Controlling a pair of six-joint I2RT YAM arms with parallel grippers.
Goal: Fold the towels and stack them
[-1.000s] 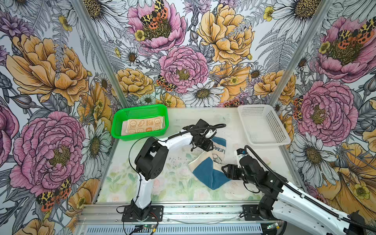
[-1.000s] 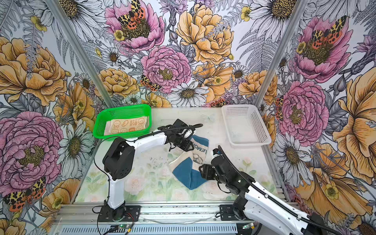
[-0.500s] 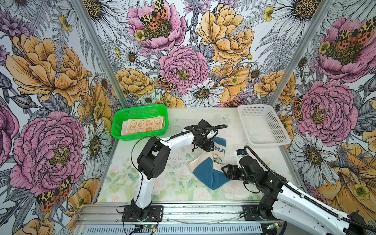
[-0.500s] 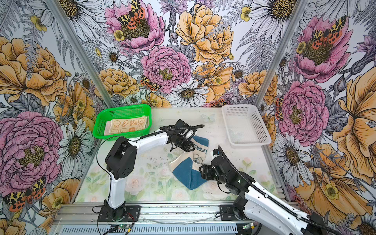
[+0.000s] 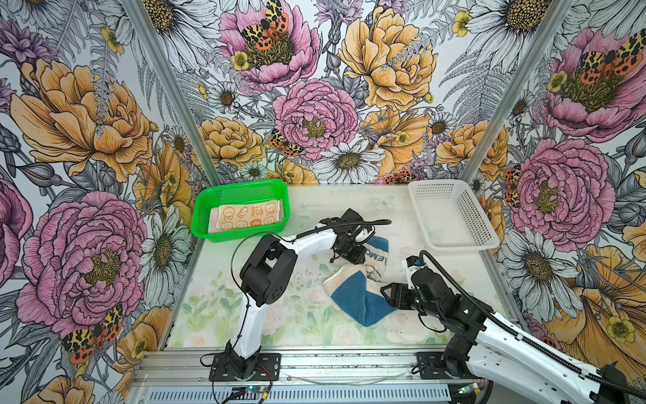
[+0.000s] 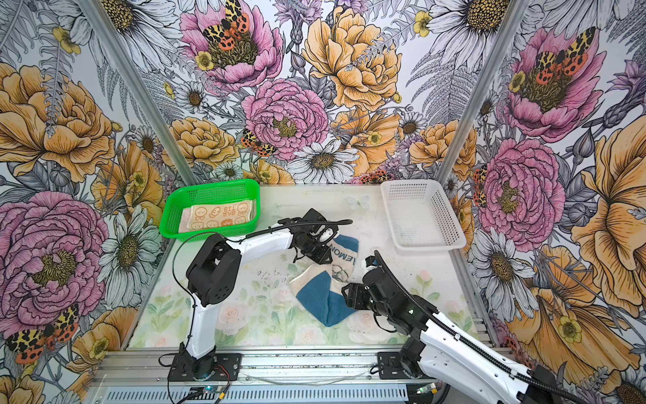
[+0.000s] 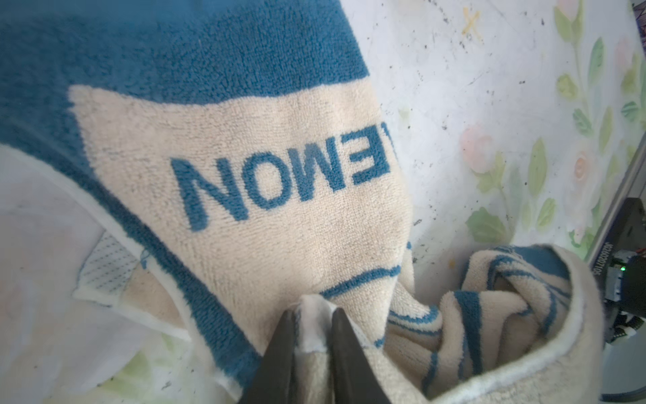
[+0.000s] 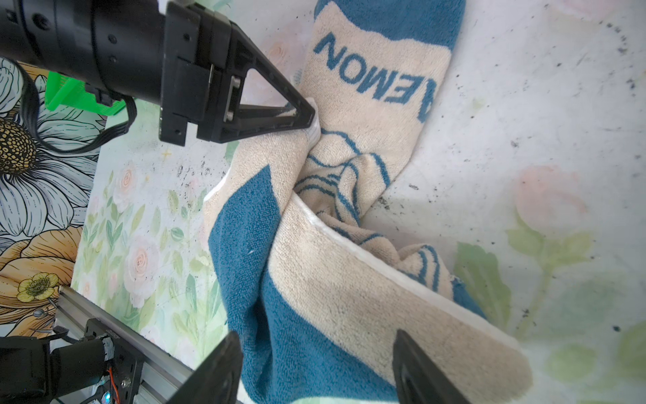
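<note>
The blue and cream towel [image 5: 361,290] [image 6: 325,293] lies crumpled and twisted mid-table, its lettered end toward the back. My left gripper [image 7: 311,313] [image 5: 360,259] is shut on a white hemmed corner of it, beside the lettering [image 7: 279,182]. From the right wrist view, the same pinch by the left gripper [image 8: 310,118] shows at the towel's edge. My right gripper [image 8: 318,349] [image 5: 386,291] is open, its fingers [image 8: 223,363] astride the towel's near blue end without closing. The cream towel with orange rabbits [image 5: 244,217] [image 6: 216,214] lies folded in the green basket [image 5: 204,210].
An empty white basket [image 5: 454,241] [image 6: 424,241] stands at the back right. The green basket [image 6: 173,210] is at the back left. Floral walls close three sides, and a metal rail [image 5: 314,363] with both arm bases runs along the front.
The left jaws have closed onto the towel's white corner. The right arm and the towel's near end have not moved.
</note>
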